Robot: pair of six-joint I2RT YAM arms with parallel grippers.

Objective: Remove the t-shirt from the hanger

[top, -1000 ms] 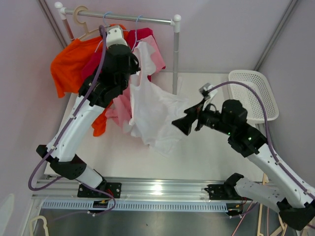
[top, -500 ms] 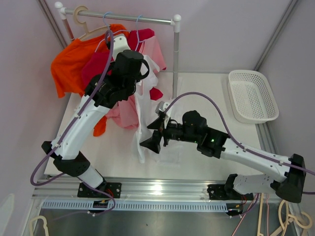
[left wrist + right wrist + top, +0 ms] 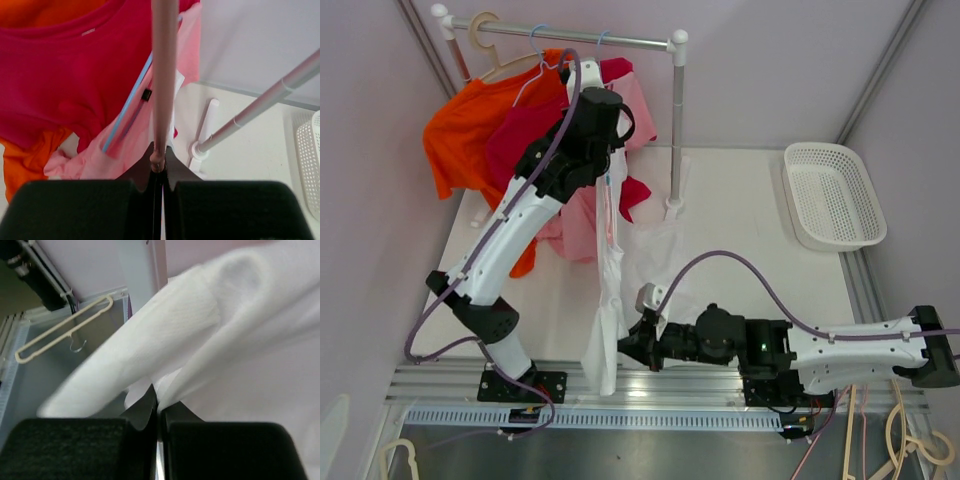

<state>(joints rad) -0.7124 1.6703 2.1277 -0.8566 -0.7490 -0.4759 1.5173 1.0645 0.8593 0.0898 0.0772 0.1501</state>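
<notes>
Sweeping from mid-desk down to the near edge within the last second, the right gripper (image 3: 628,345) has been brought low, and its jaws, wide open a moment ago, are now clenched on a fold of the white t-shirt (image 3: 608,300). In the right wrist view the cloth is seen pinched between the closed fingertips and bunched above them.

The garment, broad and loosely spread a second ago, has been drawn into a long narrow band. It runs from beneath the left gripper (image 3: 157,167) by the rail (image 3: 570,38) down to the front edge of the desk (image 3: 750,200).

The left gripper has been kept shut throughout and has shifted a little to the right. It is closed on a pale strip (image 3: 164,75); whether that is stretched cloth or part of a hanger cannot be told.

A hold on the lower part is thus judged secured and the pulling-off begun. It is not finished, since the upper end is still held high.

The fabric looks thin, soft and taut along its length, with slack folds near the right gripper. It hangs just beside the pink shirt (image 3: 582,220) and a blue hanger (image 3: 127,107), and an orange shirt (image 3: 460,140) is farther left. The basket (image 3: 830,195) lies well apart.
</notes>
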